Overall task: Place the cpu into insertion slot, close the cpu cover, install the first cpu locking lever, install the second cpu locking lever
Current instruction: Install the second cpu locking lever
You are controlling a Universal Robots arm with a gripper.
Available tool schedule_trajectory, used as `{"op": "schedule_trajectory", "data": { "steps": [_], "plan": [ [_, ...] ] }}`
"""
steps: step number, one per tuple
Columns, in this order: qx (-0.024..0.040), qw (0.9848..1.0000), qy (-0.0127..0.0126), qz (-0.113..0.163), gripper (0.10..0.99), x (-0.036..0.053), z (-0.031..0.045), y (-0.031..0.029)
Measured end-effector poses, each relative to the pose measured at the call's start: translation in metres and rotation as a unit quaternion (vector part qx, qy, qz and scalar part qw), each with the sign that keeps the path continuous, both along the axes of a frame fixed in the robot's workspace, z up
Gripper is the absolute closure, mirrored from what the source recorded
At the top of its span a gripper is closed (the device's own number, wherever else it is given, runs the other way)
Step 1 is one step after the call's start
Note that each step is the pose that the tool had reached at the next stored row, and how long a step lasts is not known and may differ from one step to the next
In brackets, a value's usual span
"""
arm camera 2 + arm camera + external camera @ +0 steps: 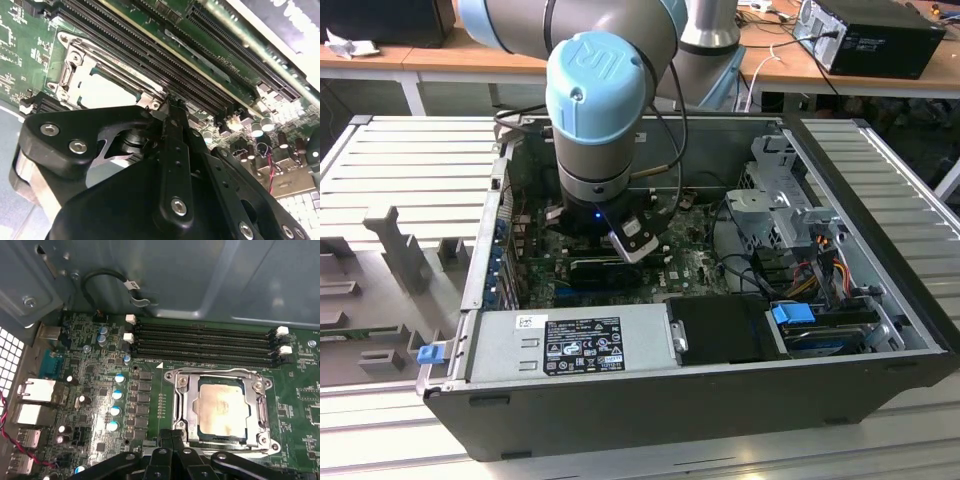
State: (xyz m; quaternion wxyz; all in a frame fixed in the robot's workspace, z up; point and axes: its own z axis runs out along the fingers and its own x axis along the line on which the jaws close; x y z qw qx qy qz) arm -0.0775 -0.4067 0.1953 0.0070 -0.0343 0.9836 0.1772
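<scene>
CPU work is well along: the silver-grey chip lies flat in the insertion slot on the green motherboard, just beside the four long black memory slots and toward the board's middle rather than its port edge. The cpu cover appears already folded down, its silvery frame lying around the chip with the metal top showing through the window. In the second wrist view the same socket shows pale through the frame. The gripper hangs low over the board at the socket's near rim, its black fingers drawn close together with nothing seen between them; in the exterior view the arm's wrist is sunk deep inside the open computer case, above the board's centre. By my reading the step in hand is a locking lever, and a silver lever can be picked out along the frame. To do it well, the fingertip should bear on the lever's end only, press it down and sideways under its catch, and stay clear of the memory slots and the chip's top. A slip there could scrape the board.
</scene>
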Motion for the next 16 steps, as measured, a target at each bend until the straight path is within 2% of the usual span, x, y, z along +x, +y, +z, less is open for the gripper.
{"op": "schedule_trajectory", "data": {
  "steps": [2,4,7,10,13,16],
  "plan": [
    [0.0049,1.0,-0.0001,0.0,0.98,-0.0002,-0.0028,0.0001],
    [0.0068,1.0,0.0,0.0,0.98,-0.0012,-0.0039,0.0],
    [0.0067,1.0,0.0,0.0,0.98,-0.0014,0.0097,0.003],
    [0.0068,1.0,0.0,0.0,0.98,-0.0013,0.0164,0.0031],
    [0.0067,1.0,-0.0001,0.0,0.98,-0.0013,0.0225,0.0032],
    [0.0066,1.0,0.0,0.0,0.98,-0.0013,0.0227,0.0031]
  ]
}}
